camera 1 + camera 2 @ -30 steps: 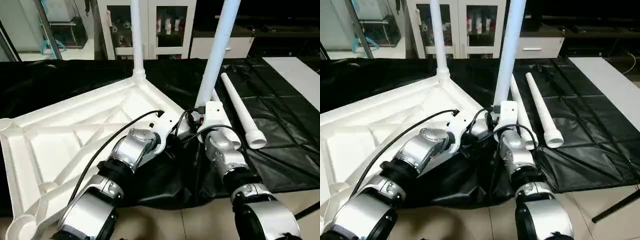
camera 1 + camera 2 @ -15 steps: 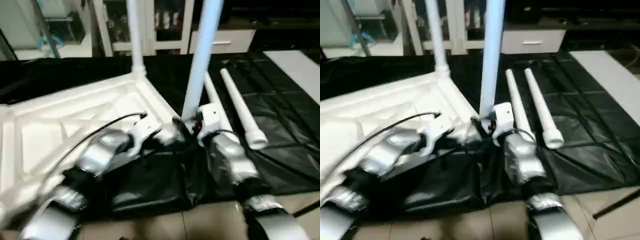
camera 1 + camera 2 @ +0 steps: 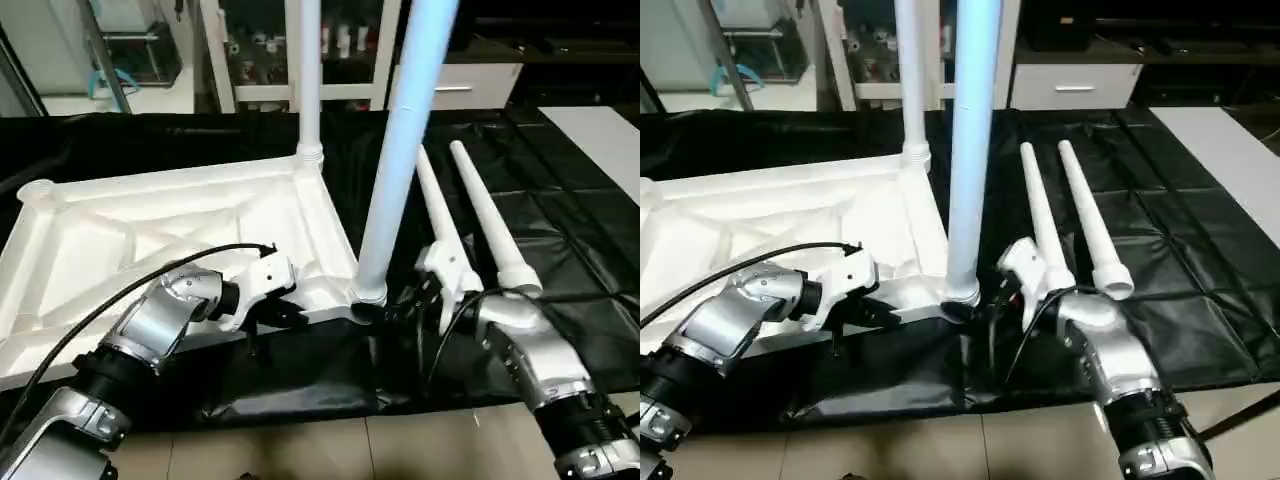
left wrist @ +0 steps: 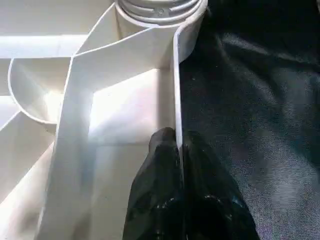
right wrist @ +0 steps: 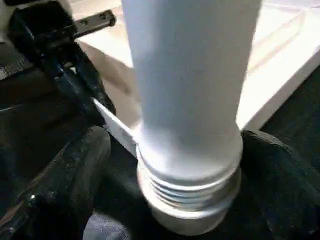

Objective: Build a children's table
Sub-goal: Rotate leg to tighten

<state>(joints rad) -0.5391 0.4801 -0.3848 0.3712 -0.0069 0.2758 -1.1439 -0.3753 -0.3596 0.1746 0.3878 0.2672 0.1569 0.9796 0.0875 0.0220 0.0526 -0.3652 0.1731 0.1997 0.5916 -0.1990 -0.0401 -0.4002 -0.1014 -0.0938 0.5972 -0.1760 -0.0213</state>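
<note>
The white tabletop (image 3: pixel 170 230) lies upside down on the black-covered bench (image 3: pixel 570 240), ribbed underside up, reaching from the bench's left side toward its middle, with one long edge close to the bench's near edge. Two legs stand upright in its corner sockets: the far leg (image 3: pixel 308 80) at the far right corner and the near leg (image 3: pixel 400 150) at the near right corner, its threaded collar seated in the socket. Two loose legs (image 3: pixel 470 215) lie side by side on the bench just right of the tabletop, their wide ends pointing toward the near edge.

The left tool (image 4: pixel 178 150) is clenched on the tabletop's thin near-edge wall, one black finger on each side of it, just beside the near right socket. The right tool (image 5: pixel 175 165) is released: its two fingers (image 5: pixel 82 165) stand wide on either side of the near leg's base, apart from the tube.
</note>
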